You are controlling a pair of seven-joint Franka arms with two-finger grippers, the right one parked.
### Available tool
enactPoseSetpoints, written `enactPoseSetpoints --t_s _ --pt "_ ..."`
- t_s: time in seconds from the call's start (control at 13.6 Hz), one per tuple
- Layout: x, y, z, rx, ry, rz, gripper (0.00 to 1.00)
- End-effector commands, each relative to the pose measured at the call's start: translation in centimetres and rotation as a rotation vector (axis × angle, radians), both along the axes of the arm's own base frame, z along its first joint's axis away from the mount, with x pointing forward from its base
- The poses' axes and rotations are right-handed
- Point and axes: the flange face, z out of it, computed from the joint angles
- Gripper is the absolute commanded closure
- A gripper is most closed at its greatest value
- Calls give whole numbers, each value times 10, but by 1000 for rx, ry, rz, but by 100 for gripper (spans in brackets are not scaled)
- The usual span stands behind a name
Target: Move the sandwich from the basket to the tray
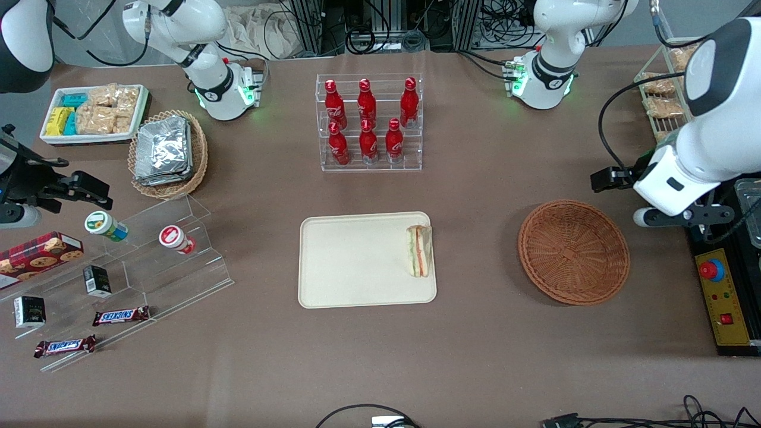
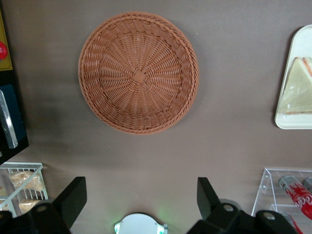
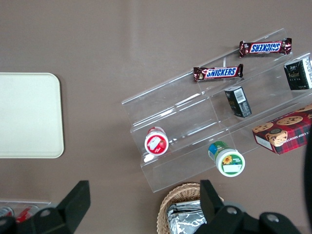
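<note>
Where the brown worktop (image 1: 380,356) lies nearest the front camera it carries two Snickers bars (image 1: 120,315) on the low steps of a clear acrylic riser (image 1: 148,261) toward the parked arm's end, with small dark boxes (image 1: 96,280) and a cookie box (image 1: 37,251) close by. A little farther in, the tray (image 1: 351,261) sits mid-worktop, and the sandwich (image 1: 419,249) lies on it against the short rim that faces the basket, its orange-red and green filling showing along one cut edge. The basket (image 1: 574,251) stands well apart from the tray, toward the working arm's end, with nothing inside it; the wrist camera looks straight down into its woven bottom (image 2: 139,73). The tool (image 2: 141,197) hangs above the worktop just beside the basket, a touch farther from the front camera than it, both black fingers (image 2: 73,197) spread wide with nothing between them. Two lidded cups (image 1: 107,226) stand upright on the riser's upper steps. Farther still, a clear rack of red bottles (image 1: 368,122) stands upright, in line with the tray. Toward the parked arm's end a tan basket of foil packets (image 1: 166,153) sits near a white bin of snacks (image 1: 95,113).
</note>
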Motion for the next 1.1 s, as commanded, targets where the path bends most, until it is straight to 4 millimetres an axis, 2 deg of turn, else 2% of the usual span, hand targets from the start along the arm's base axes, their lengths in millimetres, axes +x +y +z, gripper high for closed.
enactPoseSetpoints --t_s 0.0,0.15,0.29,0.51,1.03 --pt "-26 10 6 17 -42 5 0" --pt "-24 16 10 6 -53 8 0" --pt "-21 13 12 -7 -68 -8 0" --pt "-17 16 6 -5 -58 -4 0" --pt "-15 13 7 -10 -70 -4 0"
